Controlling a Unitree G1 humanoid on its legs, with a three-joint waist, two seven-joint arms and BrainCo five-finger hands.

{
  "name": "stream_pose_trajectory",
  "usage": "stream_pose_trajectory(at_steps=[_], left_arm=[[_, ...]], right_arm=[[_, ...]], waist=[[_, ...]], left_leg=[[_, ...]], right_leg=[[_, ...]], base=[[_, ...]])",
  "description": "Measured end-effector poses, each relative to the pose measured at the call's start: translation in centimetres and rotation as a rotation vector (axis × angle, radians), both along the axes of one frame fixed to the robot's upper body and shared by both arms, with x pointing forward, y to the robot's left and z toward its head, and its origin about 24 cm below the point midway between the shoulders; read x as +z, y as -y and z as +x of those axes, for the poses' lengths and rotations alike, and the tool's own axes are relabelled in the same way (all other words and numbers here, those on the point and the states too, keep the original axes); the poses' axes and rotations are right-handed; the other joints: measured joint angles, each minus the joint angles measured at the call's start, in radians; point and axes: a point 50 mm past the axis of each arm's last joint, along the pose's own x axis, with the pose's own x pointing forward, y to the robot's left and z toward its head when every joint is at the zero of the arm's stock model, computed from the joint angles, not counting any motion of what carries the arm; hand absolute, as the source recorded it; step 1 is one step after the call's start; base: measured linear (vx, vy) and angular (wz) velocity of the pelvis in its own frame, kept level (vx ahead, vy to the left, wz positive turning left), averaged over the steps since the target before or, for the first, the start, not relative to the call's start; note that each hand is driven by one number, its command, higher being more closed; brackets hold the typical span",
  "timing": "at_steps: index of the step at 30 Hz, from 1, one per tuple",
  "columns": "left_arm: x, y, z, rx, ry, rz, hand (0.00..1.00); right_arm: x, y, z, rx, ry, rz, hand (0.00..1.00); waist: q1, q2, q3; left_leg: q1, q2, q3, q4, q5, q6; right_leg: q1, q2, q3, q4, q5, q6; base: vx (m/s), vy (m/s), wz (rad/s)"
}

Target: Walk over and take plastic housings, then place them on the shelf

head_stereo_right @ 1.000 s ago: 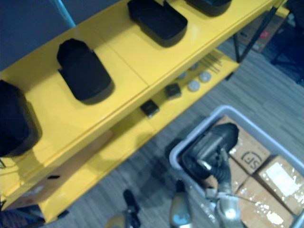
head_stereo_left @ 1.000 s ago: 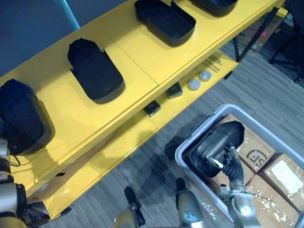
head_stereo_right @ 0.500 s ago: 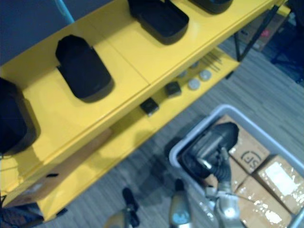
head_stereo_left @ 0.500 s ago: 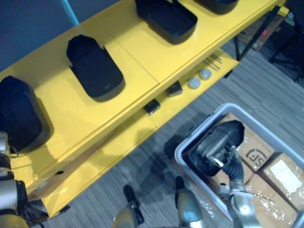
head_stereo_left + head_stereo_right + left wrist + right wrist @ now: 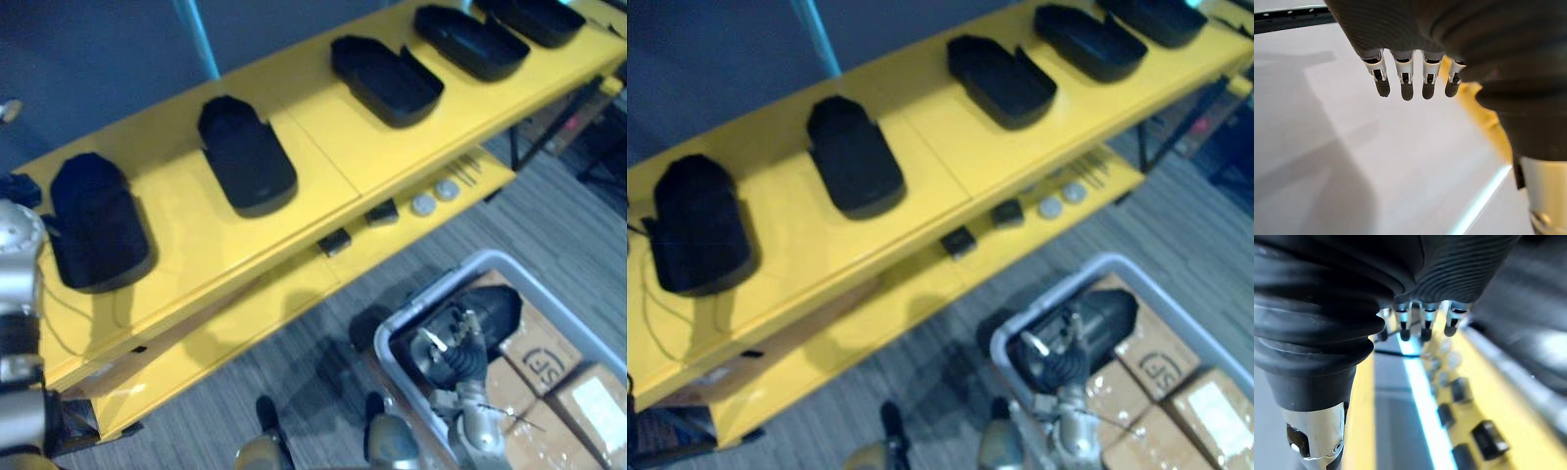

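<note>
With the black moulded plastic housing point(image 5: 490, 308) in the grey plastic bin point(image 5: 431, 293), my right hand point(image 5: 454, 354) open over it, I judge a shallow grip may drop it short of the yellow metal shelf point(image 5: 315, 149).

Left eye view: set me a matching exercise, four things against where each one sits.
Things:
1 leftmost plastic housing
2 round discs
3 cardboard boxes
4 grey bin

Places:
a on the floor
b inside the grey bin
c top yellow shelf
d lower yellow shelf

Pairs: 1-c, 2-d, 3-b, 4-a
</note>
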Motion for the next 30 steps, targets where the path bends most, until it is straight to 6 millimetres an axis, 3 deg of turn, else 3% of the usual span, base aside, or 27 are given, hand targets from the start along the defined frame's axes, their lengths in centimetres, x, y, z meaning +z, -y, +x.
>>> stream_pose_trajectory(at_steps=[3, 7, 8, 10, 14, 18, 22, 30], left_arm=[[-0.9, 2.6, -2.2, -0.107, -0.021, 0.118, 0.00], [-3.6, 3.9, -4.4, -0.205, -0.154, 0.181, 0.00], [-4.5, 3.9, -5.1, -0.233, -0.203, 0.187, 1.00], [-5.8, 4.0, -6.2, -0.277, -0.297, 0.205, 1.00], [-8.5, 5.4, -7.7, -0.424, -0.546, 0.293, 1.00], [-11.6, 6.6, -8.1, -0.561, -0.787, 0.310, 1.00], [-13.0, 6.7, -8.1, -0.614, -0.958, 0.301, 1.00], [-15.1, 6.8, -7.1, -0.718, -1.153, 0.242, 1.00]], right_arm=[[0.0, 0.1, -0.1, -0.026, 0.002, 0.004, 0.00], [0.3, 0.7, 0.0, -0.049, 0.013, -0.004, 0.00], [0.2, 1.1, -0.1, -0.062, 0.010, -0.008, 0.00], [0.3, 1.4, -0.1, -0.072, 0.010, -0.011, 0.00], [0.3, 1.8, -0.2, -0.095, 0.012, -0.014, 0.00], [0.3, 2.2, -0.3, -0.115, 0.012, 0.003, 0.00], [0.2, 2.4, -0.3, -0.122, 0.007, 0.004, 0.00], [-0.5, 3.4, -0.7, -0.128, -0.036, -0.014, 0.00]], waist=[[0.028, 0.010, -0.046], [0.058, 0.041, -0.082], [0.074, 0.048, -0.092], [0.087, 0.050, -0.104], [0.105, 0.028, -0.127], [0.109, 0.009, -0.143], [0.106, -0.001, -0.149], [0.100, 0.019, -0.140]], left_leg=[[0.014, -0.003, -0.023, -0.001, 0.000, 0.000], [0.011, -0.003, -0.044, -0.006, -0.008, 0.003], [0.011, -0.005, -0.047, -0.006, -0.008, 0.004], [0.008, -0.007, -0.054, -0.006, -0.009, 0.005], [-0.009, -0.009, -0.080, -0.007, 0.002, 0.009], [-0.020, -0.014, -0.091, -0.007, 0.008, 0.007], [-0.030, -0.016, -0.094, -0.007, 0.012, 0.007], [-0.030, -0.014, -0.089, -0.008, 0.013, 0.008]], right_leg=[[0.048, 0.000, -0.034, -0.026, 0.001, 0.000], [0.070, 0.002, -0.071, -0.040, 0.005, -0.001], [0.081, 0.002, -0.078, -0.057, 0.006, -0.005], [0.085, 0.001, -0.085, -0.072, 0.011, -0.007], [0.090, 0.003, -0.111, -0.082, 0.017, -0.013], [0.088, 0.000, -0.119, -0.083, 0.019, -0.012], [0.083, -0.001, -0.129, -0.080, 0.031, -0.007], [0.080, -0.001, -0.128, -0.079, 0.034, -0.011]], base=[[0.04, -0.022, 0.29], [-0.06, 0.016, 0.27], [-0.07, 0.026, 0.10], [-0.07, 0.029, 0.13], [-0.05, 0.010, 0.18], [0.00, 0.006, 0.08], [0.00, 0.001, 0.03], [0.00, 0.001, -0.01]])
